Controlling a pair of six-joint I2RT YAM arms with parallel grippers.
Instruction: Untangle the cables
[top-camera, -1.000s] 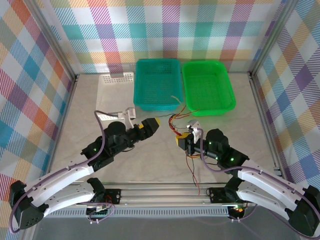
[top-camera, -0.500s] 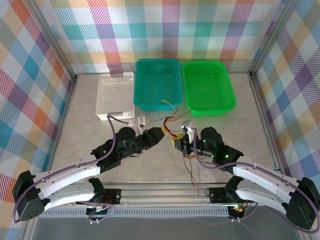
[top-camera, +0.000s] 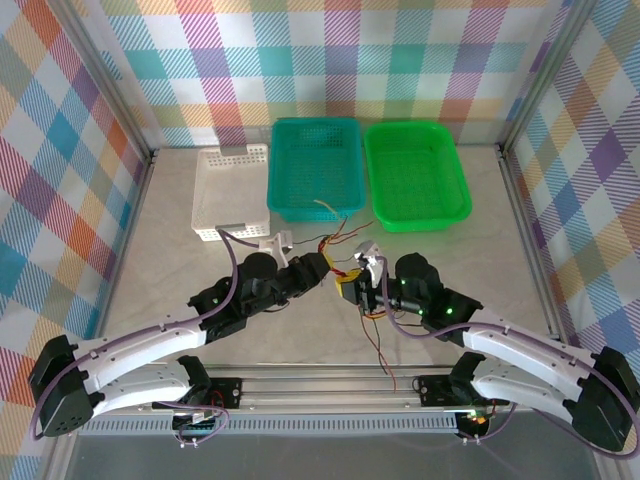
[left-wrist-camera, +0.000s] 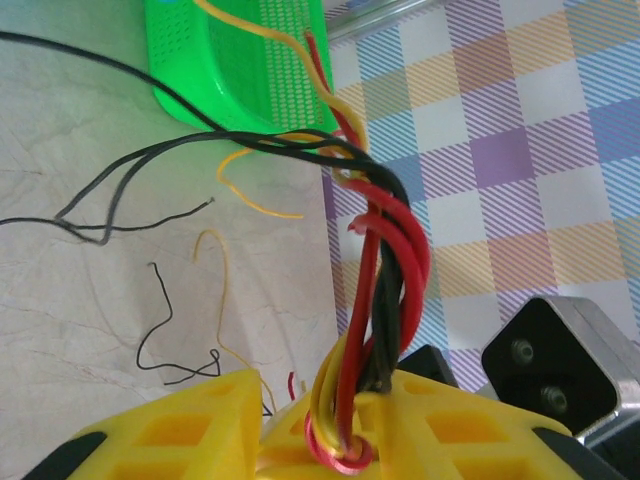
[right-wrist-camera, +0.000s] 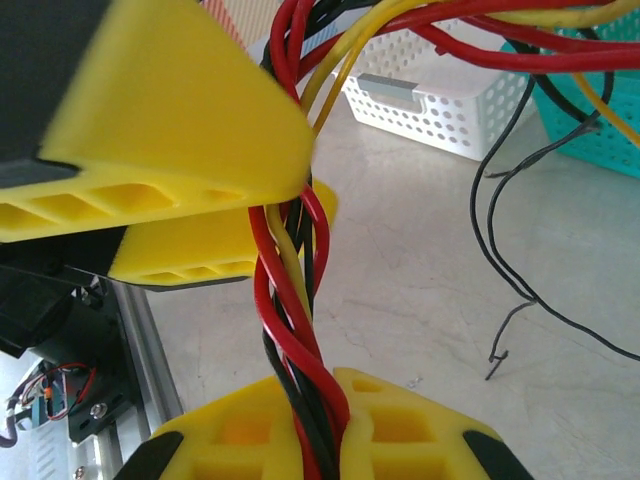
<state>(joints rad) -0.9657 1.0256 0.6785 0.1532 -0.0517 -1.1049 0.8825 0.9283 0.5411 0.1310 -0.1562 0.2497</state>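
cables (left-wrist-camera: 388, 260): likely light, limp, tightly twisted | left tool (left-wrist-camera: 340, 415) still closing around the twist, right tool (right-wrist-camera: 320, 405) pinches it | better hold: single strand near twist

A robotics lab's test cell: two white arms (top-camera: 140, 355) bolted to an aluminium rail (top-camera: 330, 378) at a marble-patterned tabletop (top-camera: 170, 250), boxed in by metal posts (top-camera: 108, 85) hung with plaid cloth (top-camera: 330, 60) (plastic sorting baskets (top-camera: 300, 213) behind).

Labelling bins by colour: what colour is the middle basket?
The middle basket is teal, clearest in the top view.
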